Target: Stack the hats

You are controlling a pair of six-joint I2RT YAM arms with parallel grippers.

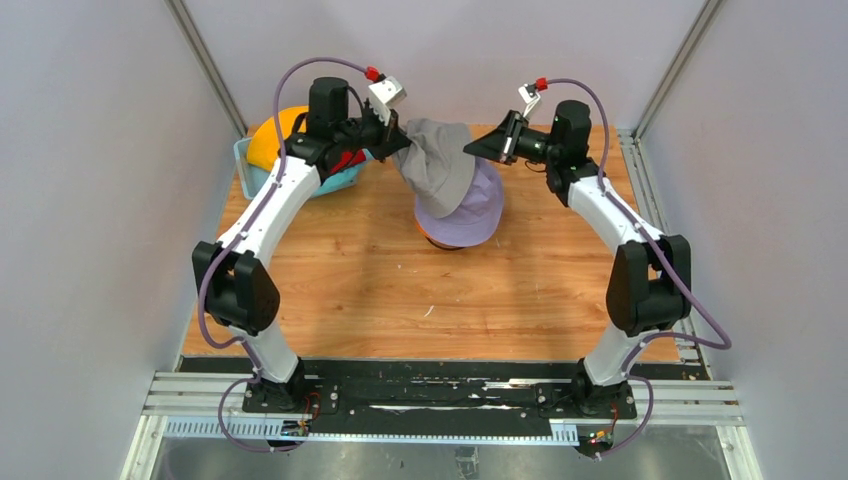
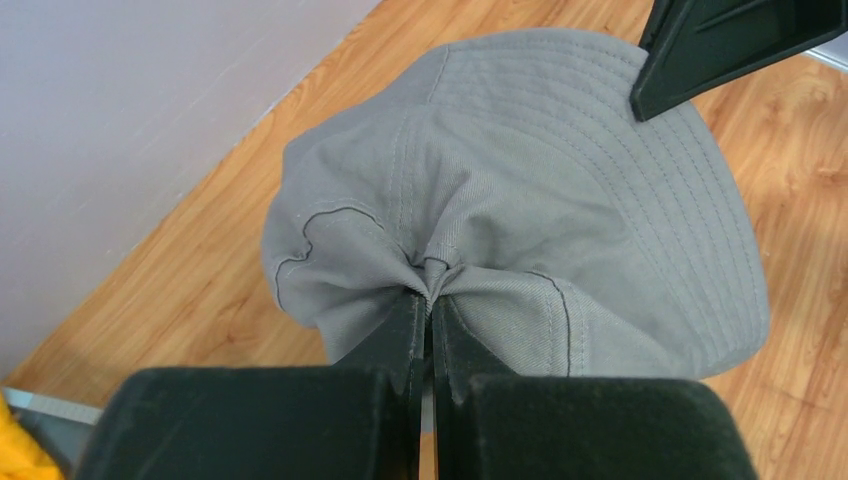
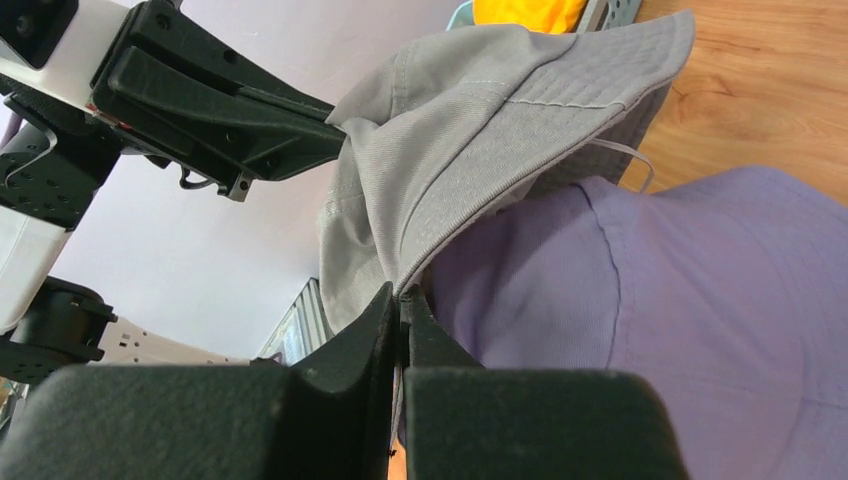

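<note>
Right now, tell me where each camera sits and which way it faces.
Top external: above and behind the bases, looking down on the table; both arms show.
Left wrist: on the left arm, facing along the left hand to the grey hat it pinches.
Right wrist: on the right arm, facing past the right hand pinching the grey brim, lavender hat beyond.
Shared: both wrist views show the grey hat and the other hand.

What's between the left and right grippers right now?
The grey fabric bucket hat, pinched at opposite edges by left gripper and right gripper; clearest in the top view.
</note>
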